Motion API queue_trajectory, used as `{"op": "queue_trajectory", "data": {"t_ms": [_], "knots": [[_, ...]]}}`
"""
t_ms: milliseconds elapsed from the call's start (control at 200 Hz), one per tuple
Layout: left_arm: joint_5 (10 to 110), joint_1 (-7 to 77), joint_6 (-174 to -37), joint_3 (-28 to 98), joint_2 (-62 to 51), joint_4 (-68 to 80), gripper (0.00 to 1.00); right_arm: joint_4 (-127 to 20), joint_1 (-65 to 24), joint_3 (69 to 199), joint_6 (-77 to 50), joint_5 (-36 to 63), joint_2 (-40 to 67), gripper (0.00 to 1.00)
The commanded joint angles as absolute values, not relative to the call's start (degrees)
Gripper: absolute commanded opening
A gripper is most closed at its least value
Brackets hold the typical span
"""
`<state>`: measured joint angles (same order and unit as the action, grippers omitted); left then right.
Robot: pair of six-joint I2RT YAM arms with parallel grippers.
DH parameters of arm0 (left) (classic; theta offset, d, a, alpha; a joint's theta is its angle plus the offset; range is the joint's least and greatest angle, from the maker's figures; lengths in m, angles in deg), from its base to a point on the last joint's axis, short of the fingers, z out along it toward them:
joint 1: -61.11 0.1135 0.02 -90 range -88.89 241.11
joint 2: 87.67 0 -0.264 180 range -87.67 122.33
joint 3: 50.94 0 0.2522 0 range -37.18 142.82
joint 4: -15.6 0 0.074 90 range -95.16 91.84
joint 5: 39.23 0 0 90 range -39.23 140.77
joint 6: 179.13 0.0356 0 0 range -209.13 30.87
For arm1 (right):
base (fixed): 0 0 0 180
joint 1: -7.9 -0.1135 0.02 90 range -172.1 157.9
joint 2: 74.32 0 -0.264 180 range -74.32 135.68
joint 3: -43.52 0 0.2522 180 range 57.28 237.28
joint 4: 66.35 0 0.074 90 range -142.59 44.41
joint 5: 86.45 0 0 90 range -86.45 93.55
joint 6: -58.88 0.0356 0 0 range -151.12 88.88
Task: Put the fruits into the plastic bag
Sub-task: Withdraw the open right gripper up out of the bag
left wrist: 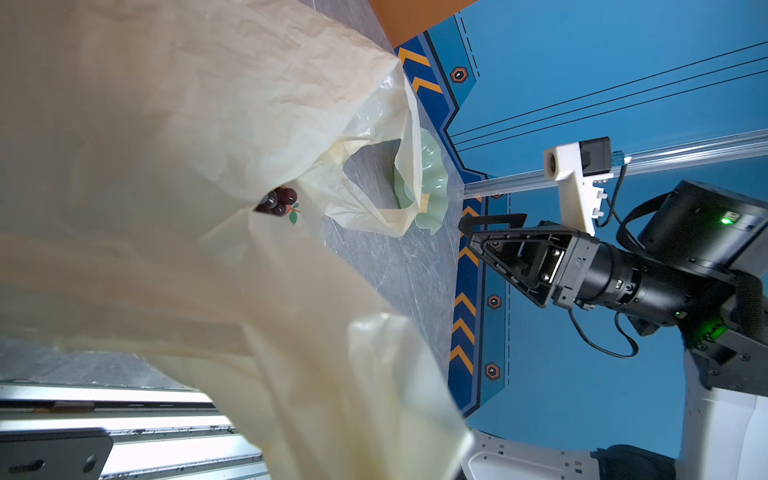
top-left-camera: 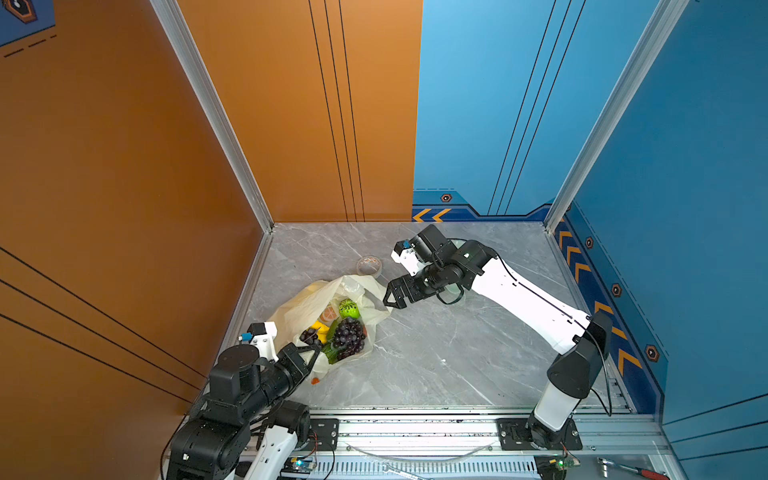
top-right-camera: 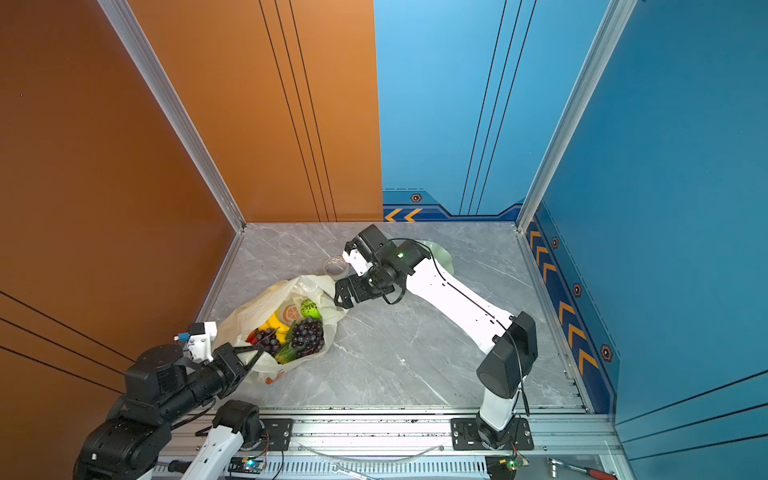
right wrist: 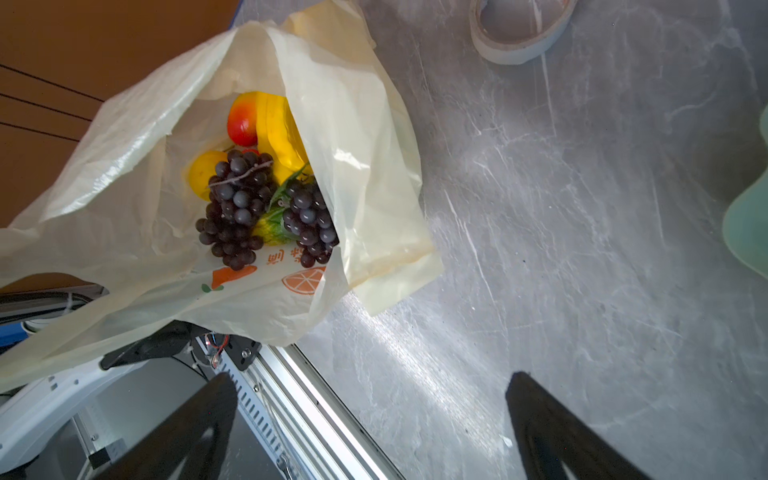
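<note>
Left gripper (top-left-camera: 314, 352) is pinching the plastic bag (top-left-camera: 301, 307) at its near edge. The fruits (top-left-camera: 347, 334) are sitting inside. The right gripper (top-left-camera: 394, 303) is hovering wide and empty just past the far edge (mouth facing it).

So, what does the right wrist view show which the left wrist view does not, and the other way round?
Only the right wrist view: inside the plastic bag, the banana bunch, a red-orange fruit and a yellow round fruit; also a tape roll.
Only the left wrist view: the right arm's white camera mount and the blue wall.
Both: the plastic bag, dark grapes, the pale green dish, the grey table and the open right pincer.
</note>
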<state>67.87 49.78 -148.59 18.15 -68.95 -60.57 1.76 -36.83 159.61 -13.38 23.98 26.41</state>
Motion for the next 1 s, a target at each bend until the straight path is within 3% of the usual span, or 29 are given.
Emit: {"op": "queue_trajectory", "data": {"t_ms": [0, 791, 891, 991], "knots": [[67.23, 49.42, -148.63, 17.94, -69.58, -59.82, 0.0, -2.84, -36.22, 158.77, -14.69, 28.58, 28.13, 0.99], [67.51, 49.07, -148.52, 18.11, -68.77, -59.77, 0.0, -4.48, -40.09, 163.1, -17.15, 29.66, 40.03, 0.93], [67.48, 49.07, -148.28, 18.51, -68.26, -59.84, 0.0, -4.36, -40.44, 165.13, -16.26, 27.48, 41.46, 0.84], [67.38, 49.07, -148.03, 18.97, -67.65, -59.78, 0.0, -4.46, -39.93, 166.71, -15.08, 26.49, 42.47, 0.66]]}}
